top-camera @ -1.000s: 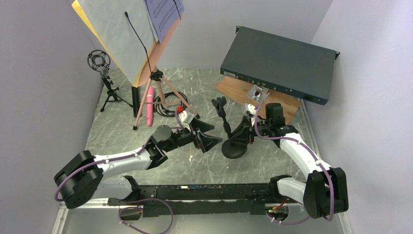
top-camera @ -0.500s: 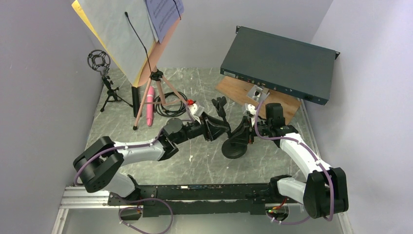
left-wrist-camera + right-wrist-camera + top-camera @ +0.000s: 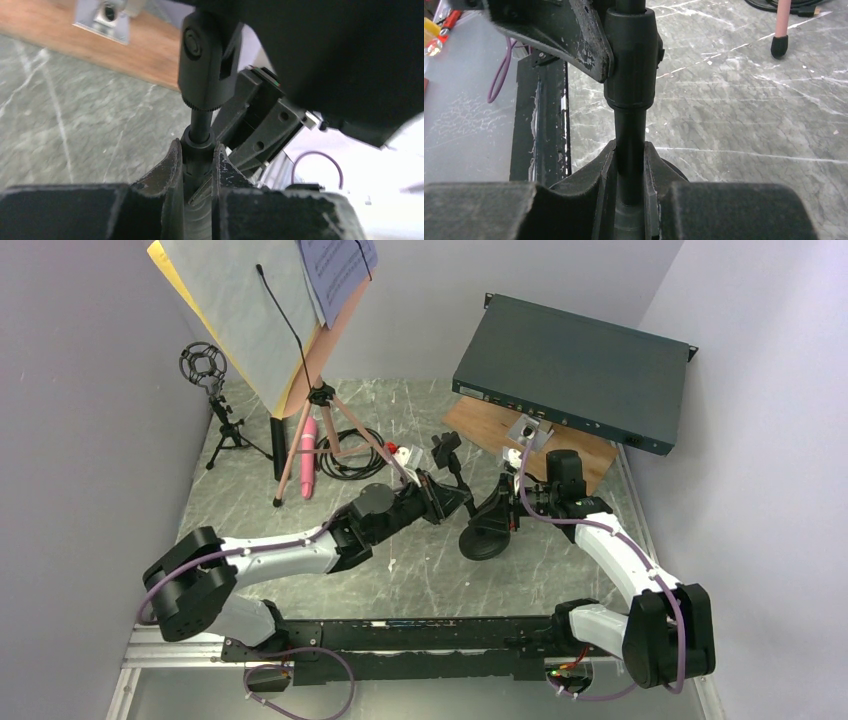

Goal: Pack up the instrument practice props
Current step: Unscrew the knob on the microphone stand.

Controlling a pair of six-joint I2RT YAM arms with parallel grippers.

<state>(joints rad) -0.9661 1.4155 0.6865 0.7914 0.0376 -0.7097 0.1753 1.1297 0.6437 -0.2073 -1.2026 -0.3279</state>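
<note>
Mic stand point(image 3: 483, 543): we see it in the middle of the table point(image 3: 420, 575), tilted, its clip head toward the wooden board point(image 3: 487, 427).
Left gripper point(image 3: 196, 152): we find its fingers pinching the stand's thin stem just under the knurled clip head.
Right gripper point(image 3: 630, 150): its fingers pinch the same stem lower down, close to the round base.
Music desk point(image 3: 338, 325): pink, upright on its tripod, back left, carrying white and yellow pages point(image 3: 235, 310).
Pink microphone point(image 3: 308, 455): flat on the table beside the tripod legs.
Rack box point(image 3: 575, 370): we see it resting on the board.
</note>
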